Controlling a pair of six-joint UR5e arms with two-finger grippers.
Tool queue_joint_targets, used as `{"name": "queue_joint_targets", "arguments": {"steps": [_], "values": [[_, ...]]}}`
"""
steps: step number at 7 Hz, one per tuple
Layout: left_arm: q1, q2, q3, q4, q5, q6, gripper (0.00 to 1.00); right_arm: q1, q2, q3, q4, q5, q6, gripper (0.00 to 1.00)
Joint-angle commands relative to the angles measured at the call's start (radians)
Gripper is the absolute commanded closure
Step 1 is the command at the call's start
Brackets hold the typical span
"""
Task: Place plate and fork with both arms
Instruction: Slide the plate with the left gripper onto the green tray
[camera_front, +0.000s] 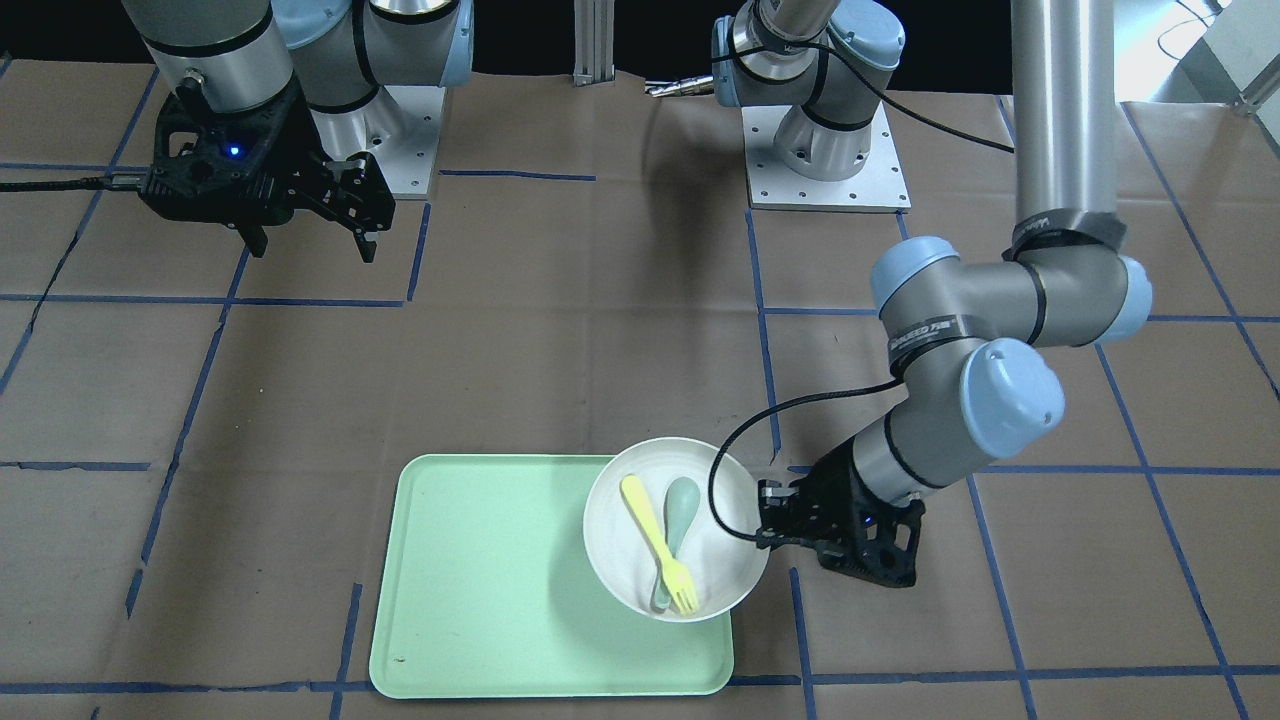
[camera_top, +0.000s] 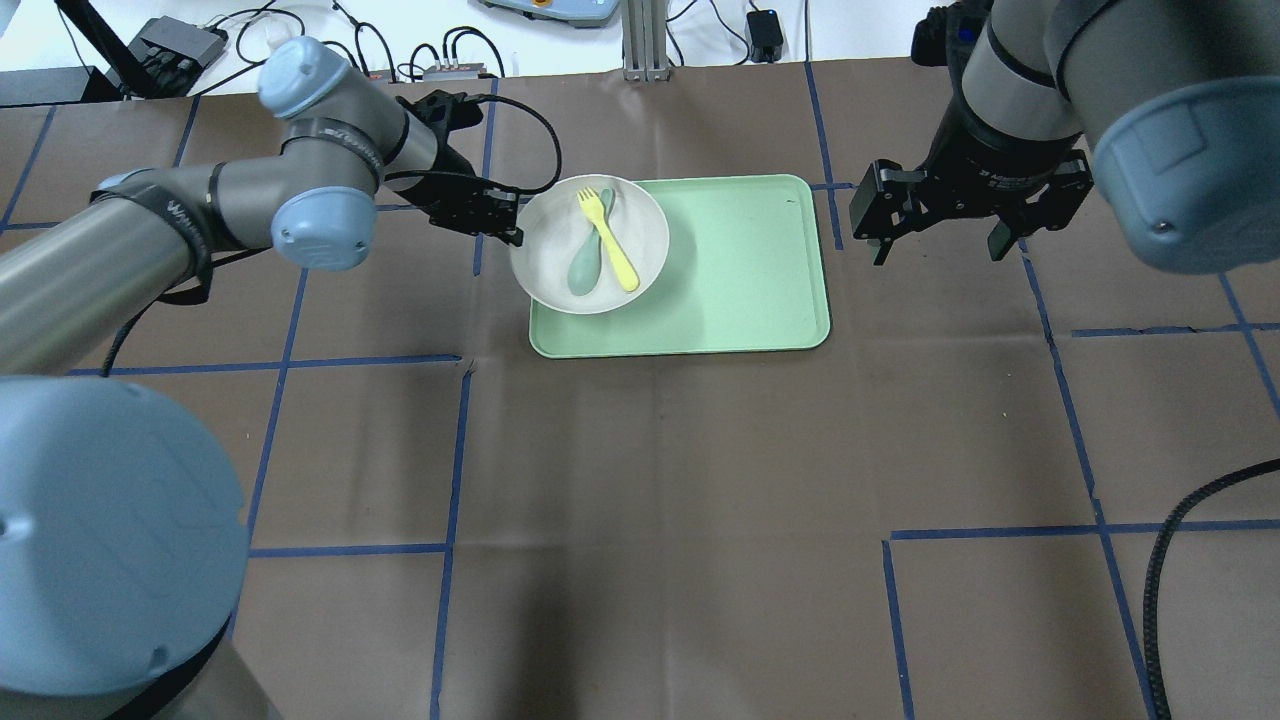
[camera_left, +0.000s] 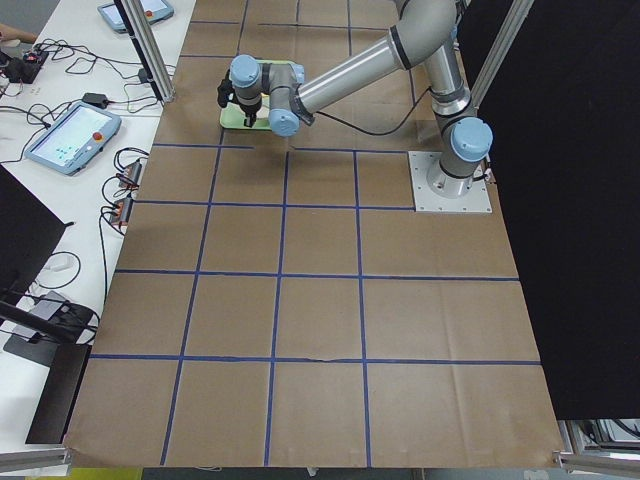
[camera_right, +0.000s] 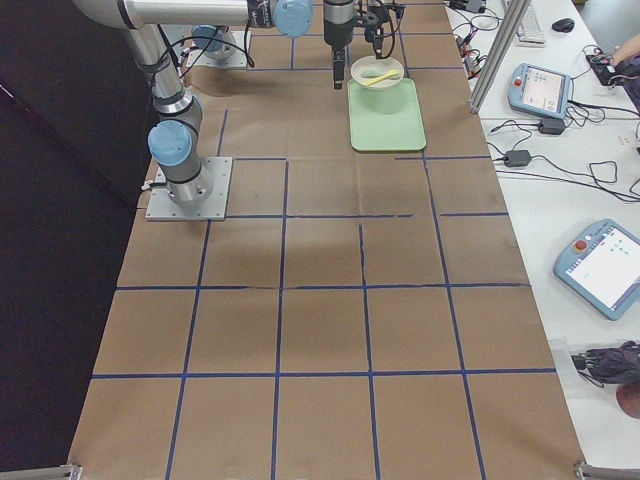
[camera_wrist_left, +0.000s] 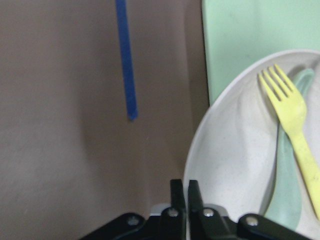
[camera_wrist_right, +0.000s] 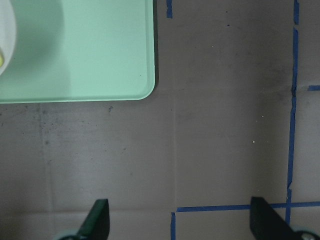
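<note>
Left gripper (camera_top: 510, 232) pinched together on the rim of the plate (camera_top: 545, 265), at the left end of the tray (camera_top: 740, 280).
The plate looks stiff, light and slick, so the thin rim grip may tilt; the fork (camera_top: 612, 240) lies loose across the spoon (camera_top: 583, 268) and could slide. Farther off, the right gripper (camera_top: 938, 250) hangs with jaws apart over the surface (camera_top: 640, 480) beside the tray.

The fork (camera_front: 645, 515) is lying across the spoon (camera_front: 682, 500) on the plate (camera_front: 615, 562), hiding part of its handle. The left gripper (camera_wrist_left: 186, 189) is covering the plate's rim where it is pinching. The right wrist view's edge is cutting the plate to a sliver. From the left end, you are getting the plate's contents too small to tell.
</note>
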Motion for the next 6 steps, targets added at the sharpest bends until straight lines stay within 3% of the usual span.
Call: {"name": "queue_joint_targets", "arguments": {"steps": [1, 6], "values": [[-0.085, -0.125, 0.129, -0.009, 0.0, -0.047, 0.99, 0.0, 0.0, 0.0, 0.0, 0.0, 0.0, 0.0], [-0.114, -0.13, 0.121, -0.011, 0.016, -0.047, 0.92, 0.0, 0.0, 0.0, 0.0, 0.0, 0.0, 0.0]]}}
